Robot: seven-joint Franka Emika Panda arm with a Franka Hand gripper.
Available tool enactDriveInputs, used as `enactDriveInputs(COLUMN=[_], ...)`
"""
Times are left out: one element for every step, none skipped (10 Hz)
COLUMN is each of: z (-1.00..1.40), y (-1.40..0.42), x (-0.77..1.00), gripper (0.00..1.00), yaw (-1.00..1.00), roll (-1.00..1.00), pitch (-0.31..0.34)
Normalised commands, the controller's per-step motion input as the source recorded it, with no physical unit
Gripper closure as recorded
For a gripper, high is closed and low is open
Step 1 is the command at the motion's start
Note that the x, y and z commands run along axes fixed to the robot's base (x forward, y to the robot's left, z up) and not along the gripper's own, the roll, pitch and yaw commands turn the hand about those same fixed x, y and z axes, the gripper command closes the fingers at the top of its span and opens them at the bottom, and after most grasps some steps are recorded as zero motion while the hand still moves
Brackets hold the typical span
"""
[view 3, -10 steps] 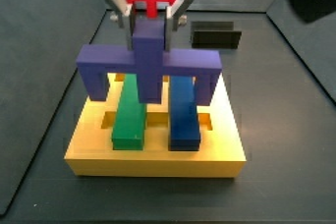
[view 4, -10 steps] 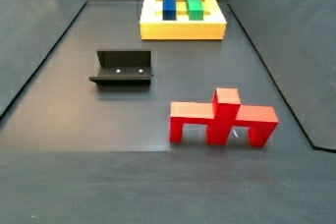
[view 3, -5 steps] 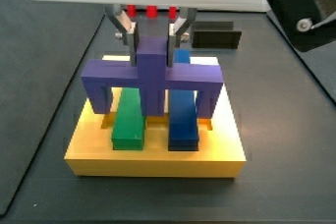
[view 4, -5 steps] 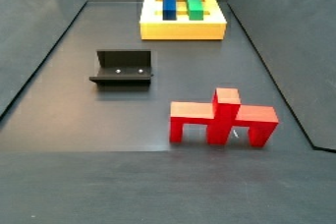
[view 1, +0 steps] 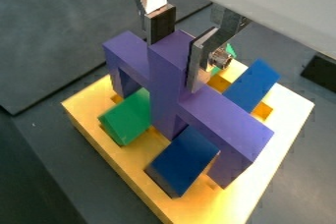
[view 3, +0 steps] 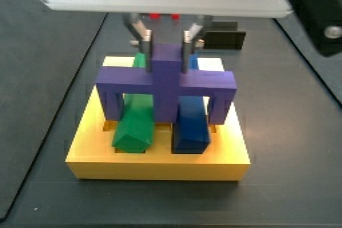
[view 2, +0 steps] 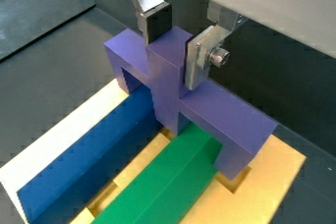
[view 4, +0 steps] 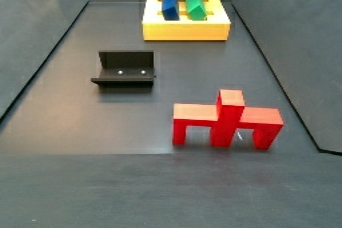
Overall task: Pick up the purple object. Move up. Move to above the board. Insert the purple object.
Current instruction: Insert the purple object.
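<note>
Dark grey counter (view 4: 54, 172) carries a yellow board (view 3: 158, 159) near its far edge, a black fixture (view 4: 124, 69) toward the middle and a red block (view 4: 225, 122) nearer the front right. Over the board, the end effector (view 3: 164, 40) grips the upright stem of the purple block (view 3: 166, 80), its silver fingers (view 1: 206, 53) pressed on both sides. The purple block's legs straddle a green bar (view 3: 134, 128) and a blue bar (view 3: 190, 130) lying in the board.

gripper (view 3: 166, 38) pointing down, fingers (view 2: 205, 55) closed on something
</note>
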Motion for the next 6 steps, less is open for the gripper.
enactDriveInputs(z=[-0.07,0.00,0.00,0.08,0.22,0.22], y=[0.00,0.00,0.00,0.00,0.00,0.00], x=[-0.18,-0.19,-0.20,-0.16,-0.07,-0.06], gripper=[1.00,1.00,1.00,1.00,1.00,1.00], yaw=[-0.04,-0.05,-0.06,-0.06,-0.04,-0.03], roll=[0.01,0.00,0.00,0.00,0.00,0.00], pitch=[0.026,0.043,0.024,0.014,0.046,0.059])
